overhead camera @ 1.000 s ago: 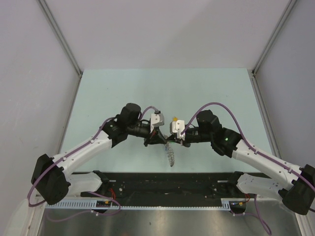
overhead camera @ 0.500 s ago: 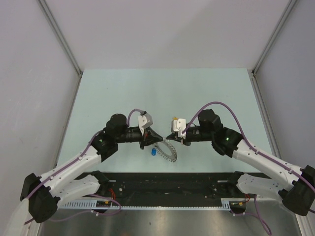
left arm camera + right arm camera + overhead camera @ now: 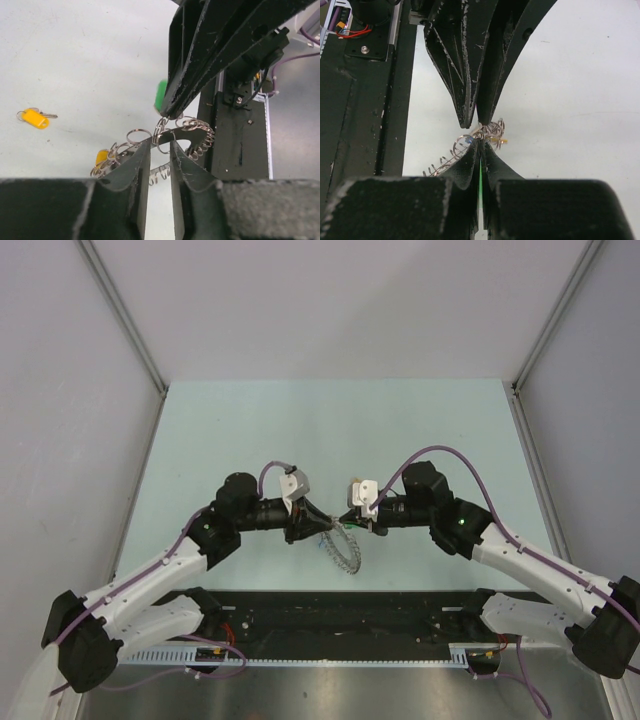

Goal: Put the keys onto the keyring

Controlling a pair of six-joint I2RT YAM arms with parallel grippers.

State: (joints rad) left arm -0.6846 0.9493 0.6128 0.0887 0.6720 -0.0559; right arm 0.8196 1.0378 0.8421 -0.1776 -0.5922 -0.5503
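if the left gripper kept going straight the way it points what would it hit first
The keyring, loops at the tips of the left gripper; the right gripper looks just behind.

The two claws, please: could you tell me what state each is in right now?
Left claw: slightly open, keyring loops at its tips.
Right claw: closed on a green key.

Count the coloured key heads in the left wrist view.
3. A yellow key lies alone on the table, left; a yellow-orange head sits among the loops of the keyring; a green head shows between the right gripper's fingers. More may be hidden.
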